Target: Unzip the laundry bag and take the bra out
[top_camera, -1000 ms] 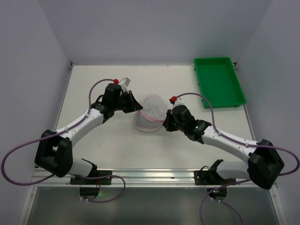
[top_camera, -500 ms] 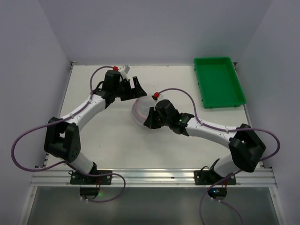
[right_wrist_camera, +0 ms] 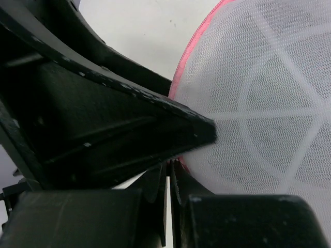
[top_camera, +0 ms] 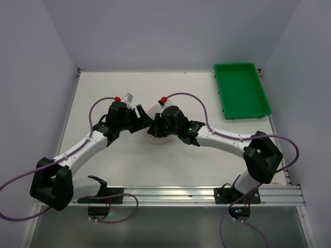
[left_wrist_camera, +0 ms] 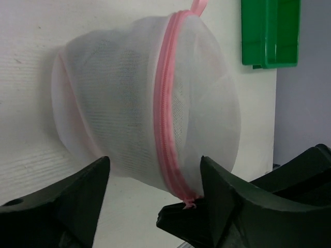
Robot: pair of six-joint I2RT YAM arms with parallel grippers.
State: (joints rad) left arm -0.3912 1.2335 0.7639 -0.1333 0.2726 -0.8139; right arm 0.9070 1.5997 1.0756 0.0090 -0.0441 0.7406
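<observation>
Showing the laundry bag (left_wrist_camera: 119,98) ahead of my spread left gripper (left_wrist_camera: 155,165); right gripper (right_wrist_camera: 168,186) apparently pinches its pink zip (left_wrist_camera: 164,113) end.

Top view: laundry bag (top_camera: 156,137) mostly hidden; contents unreadable thru mesh; left wrist crops green tray (left_wrist_camera: 270,32).

You had the top camera looking down from behind; both wrist cameras sat close, sharing the laundry bag (left_wrist_camera: 119,103).
</observation>
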